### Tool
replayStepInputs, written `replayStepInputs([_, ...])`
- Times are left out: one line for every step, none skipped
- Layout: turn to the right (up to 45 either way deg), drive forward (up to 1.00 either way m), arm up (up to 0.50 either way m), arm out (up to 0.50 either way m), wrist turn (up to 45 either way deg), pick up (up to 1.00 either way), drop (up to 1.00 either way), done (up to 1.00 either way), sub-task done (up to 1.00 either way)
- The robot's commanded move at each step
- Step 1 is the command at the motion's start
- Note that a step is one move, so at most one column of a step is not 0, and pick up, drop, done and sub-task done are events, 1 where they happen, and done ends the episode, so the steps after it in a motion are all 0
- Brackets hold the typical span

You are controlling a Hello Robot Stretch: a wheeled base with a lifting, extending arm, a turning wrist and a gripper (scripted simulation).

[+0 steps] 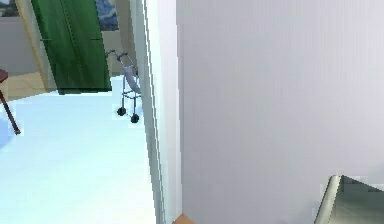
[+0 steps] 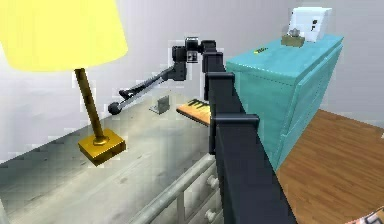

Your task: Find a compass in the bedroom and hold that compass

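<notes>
In the forward view, a dark reddish leg (image 1: pixel 8 112) slants in at the left edge. Beside it a green door stands on the pale floor (image 1: pixel 70 170). Right of the door stands a small wheeled frame (image 1: pixel 128 92) with black wheels, close to a white upright edge (image 1: pixel 158 110). A plain white wall (image 1: pixel 280 90) runs from there to the right, with a grey slanted thing (image 1: pixel 352 202) in the bottom right corner.

In the arm side view, a lamp (image 2: pixel 60 35) with a wide yellow shade stands at the left, its square golden base (image 2: pixel 103 147) resting on the pale surface (image 2: pixel 60 185). Drawer fronts (image 2: pixel 180 195) show below the surface's near edge. The thin fingers (image 2: pixel 145 85) slant down and left toward the lamp's stem. I cannot tell how the jaws stand, nor whether they hold anything. Just right of the fingers a small pale grey thing (image 2: pixel 158 104) sits on the surface, and right of that lies a flat orange thing (image 2: pixel 195 108) — touching or just beside the arm (image 2: pixel 235 140). No shape here reads clearly as a compass; whether the small grey thing is one, I cannot tell. Right of the arm stands a teal chest of drawers (image 2: pixel 290 95) carrying a small green thing (image 2: pixel 262 50) and a white box (image 2: pixel 310 22), with a wooden floor (image 2: pixel 335 165) below.
</notes>
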Motion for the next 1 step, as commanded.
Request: replayStepInputs([0.0,0.00,0.00,0.00,45.0,0.00,0.00,0.00,0.00])
